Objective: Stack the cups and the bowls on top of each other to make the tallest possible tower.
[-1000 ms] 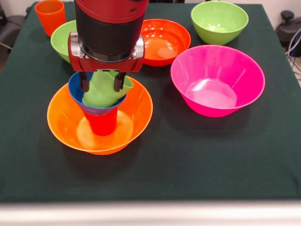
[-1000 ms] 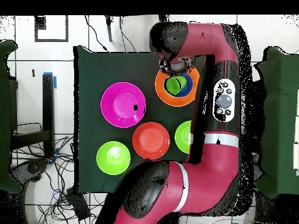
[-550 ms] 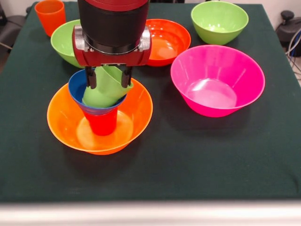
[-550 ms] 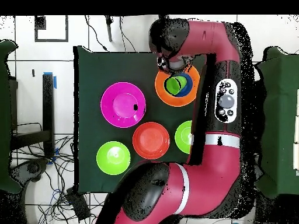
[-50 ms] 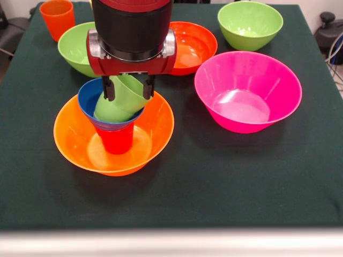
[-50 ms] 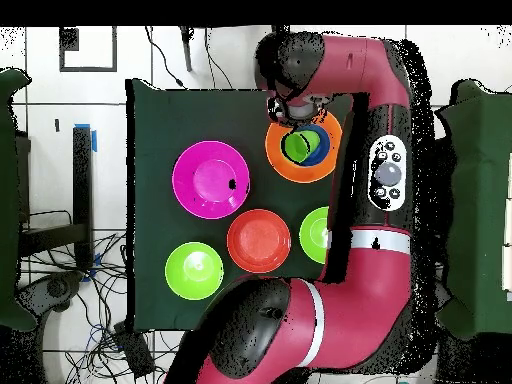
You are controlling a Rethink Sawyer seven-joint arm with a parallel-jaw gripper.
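Observation:
The tower stands at the front left of the table. Its base is the large orange bowl [image 5: 156, 124] [image 6: 279, 160]. A red cup [image 5: 116, 140] stands upright in that bowl, and the small blue bowl [image 5: 87, 98] [image 6: 317, 150] sits on it. A light green cup [image 5: 119, 105] [image 6: 297, 148] leans tilted inside the blue bowl. My gripper [image 5: 128, 88] hangs just above the tower, open. Its two fingers [image 5: 109, 89] flank the tilted cup's upper end without squeezing it.
A large pink bowl [image 5: 247, 91] sits to the right. A red-orange bowl [image 5: 190, 48] and a light green bowl [image 5: 74, 45] lie behind the tower. Another green bowl [image 5: 250, 24] is at the back right. An orange cup [image 5: 57, 17] stands at the back left corner.
My gripper has risen and drifted slightly right. The green cup has stayed tilted in the blue bowl, and the tower has not shifted.

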